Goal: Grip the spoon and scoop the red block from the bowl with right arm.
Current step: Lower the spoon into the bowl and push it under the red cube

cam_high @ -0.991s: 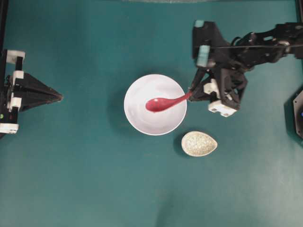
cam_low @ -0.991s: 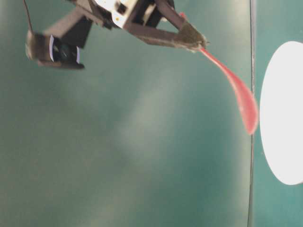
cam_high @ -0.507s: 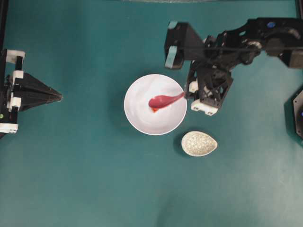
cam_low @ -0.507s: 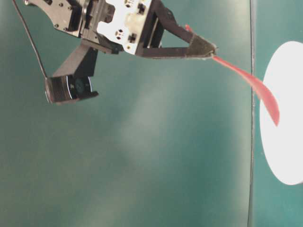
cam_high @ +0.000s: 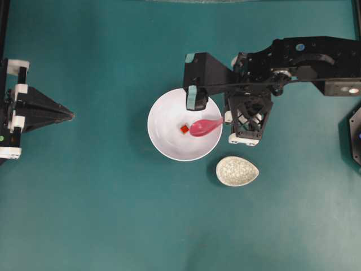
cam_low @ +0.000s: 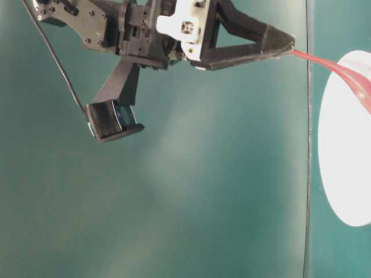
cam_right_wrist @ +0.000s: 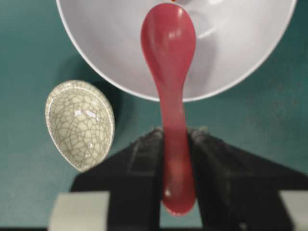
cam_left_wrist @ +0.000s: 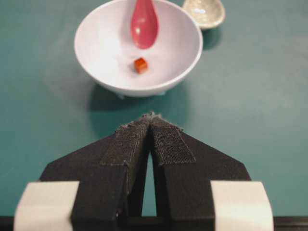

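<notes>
We see the right gripper (cam_right_wrist: 175, 144) closed on the handle of the spoon (cam_high: 205, 126), which passes between its two black fingers (cam_right_wrist: 139, 163) with the handle's end sticking out behind them. The spoon's scoop reaches over the rim of the bowl (cam_high: 163, 144) and hangs inside it, on the side toward the right arm (cam_high: 304, 53). The red block (cam_high: 184, 129) lies on the bowl's floor just beside the scoop's tip, not in the scoop; we cannot tell whether the two touch. The bowl stands near the middle of the teal worktop (cam_high: 113, 214). A speckled spoon rest (cam_high: 237, 171) lies just beside the bowl, toward the worktop's near edge and below the right gripper in the overhead view. The left gripper (cam_left_wrist: 151, 120) is raised near the worktop's left edge, well apart from the bowl, its padded tips pressed together and holding nothing.
</notes>
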Robot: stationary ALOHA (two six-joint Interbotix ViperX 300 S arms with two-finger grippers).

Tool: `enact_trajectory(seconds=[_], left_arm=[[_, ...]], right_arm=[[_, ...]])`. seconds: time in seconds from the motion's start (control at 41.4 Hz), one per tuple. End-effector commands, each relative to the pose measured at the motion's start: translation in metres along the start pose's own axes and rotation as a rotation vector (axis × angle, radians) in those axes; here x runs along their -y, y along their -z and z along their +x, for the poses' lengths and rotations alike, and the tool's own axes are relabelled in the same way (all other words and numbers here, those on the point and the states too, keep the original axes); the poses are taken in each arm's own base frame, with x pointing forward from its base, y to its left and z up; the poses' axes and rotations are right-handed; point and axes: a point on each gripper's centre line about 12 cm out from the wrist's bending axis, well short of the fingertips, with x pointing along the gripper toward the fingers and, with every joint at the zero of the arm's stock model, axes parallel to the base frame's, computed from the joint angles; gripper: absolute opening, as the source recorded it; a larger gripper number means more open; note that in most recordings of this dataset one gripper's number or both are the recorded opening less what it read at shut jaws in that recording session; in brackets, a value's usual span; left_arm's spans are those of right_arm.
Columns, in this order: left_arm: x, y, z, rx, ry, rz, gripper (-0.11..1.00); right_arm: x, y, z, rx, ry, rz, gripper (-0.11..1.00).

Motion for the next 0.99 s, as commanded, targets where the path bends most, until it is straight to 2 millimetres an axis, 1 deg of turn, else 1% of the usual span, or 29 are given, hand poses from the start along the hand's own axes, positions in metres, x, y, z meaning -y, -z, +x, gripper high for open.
enact_trajectory(seconds=[0.0,0.217,0.362,0.556,0.773,0.967], left_arm=[[0.0,-0.006,0.0,0.015,-0.001,0.003,0.0],[0.0,-0.007,0.0,0.018,-0.001,0.003,0.0],[0.0,-0.007,0.0,0.021,-0.002,0.002,0.0],[0.0,-0.007,0.0,0.021,-0.001,0.005,0.0],[0.0,-0.007,0.0,0.021,-0.001,0.003,0.0],[0.0,-0.007,0.0,0.021,-0.001,0.005,0.0]], right_arm=[[-0.002,-0.009,-0.007,0.03,0.004,-0.009,0.24],[-0.003,-0.013,0.007,-0.001,0.006,-0.018,0.24],[-0.003,-0.018,0.012,-0.005,0.014,-0.026,0.24],[0.001,-0.035,0.013,0.043,0.053,-0.05,0.24],[0.001,-0.06,0.012,0.117,0.059,-0.051,0.24],[0.001,-0.069,0.007,0.146,0.058,-0.038,0.24]])
